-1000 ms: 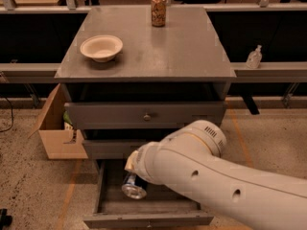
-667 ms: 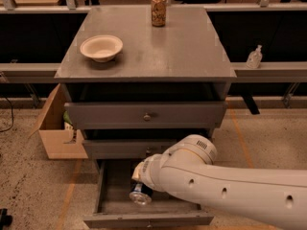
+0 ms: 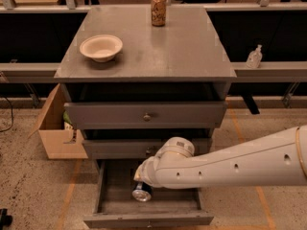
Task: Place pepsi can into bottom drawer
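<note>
gripper (image 3: pixel 140 181) in matt wooden bottom drawer (image 3: pixel 148 219)

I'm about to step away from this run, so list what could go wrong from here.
1. The gripper is down inside the open bottom drawer, right over the pepsi can. The can looks tilted rather than upright, so it may roll across the drawer floor once let go.
2. The arm passes close under the front of the middle drawer. Lifting straight up could knock it.
</note>
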Available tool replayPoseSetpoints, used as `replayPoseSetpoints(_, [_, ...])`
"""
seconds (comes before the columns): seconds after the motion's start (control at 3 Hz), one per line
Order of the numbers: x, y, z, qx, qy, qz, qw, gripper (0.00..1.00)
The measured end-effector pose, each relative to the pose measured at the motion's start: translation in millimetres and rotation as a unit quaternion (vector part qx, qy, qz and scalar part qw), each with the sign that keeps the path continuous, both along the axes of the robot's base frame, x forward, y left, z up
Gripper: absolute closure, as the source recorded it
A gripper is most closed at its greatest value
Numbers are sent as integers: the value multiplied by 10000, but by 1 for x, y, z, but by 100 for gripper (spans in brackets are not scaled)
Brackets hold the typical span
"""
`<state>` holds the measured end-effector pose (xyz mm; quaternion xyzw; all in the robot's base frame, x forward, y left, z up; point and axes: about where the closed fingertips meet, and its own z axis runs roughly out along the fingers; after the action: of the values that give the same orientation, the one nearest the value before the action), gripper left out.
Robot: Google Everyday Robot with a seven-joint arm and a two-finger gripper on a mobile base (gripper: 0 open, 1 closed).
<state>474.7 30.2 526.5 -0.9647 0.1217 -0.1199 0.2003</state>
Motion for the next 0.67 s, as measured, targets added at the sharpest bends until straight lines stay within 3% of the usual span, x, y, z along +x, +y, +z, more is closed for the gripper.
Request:
replayPoseSetpoints(0.33, [33,-8,-41,-167,-1,13,9999,100])
replayPoseSetpoints(0.67, [32,-8,-46,-178,9,39,9998,100])
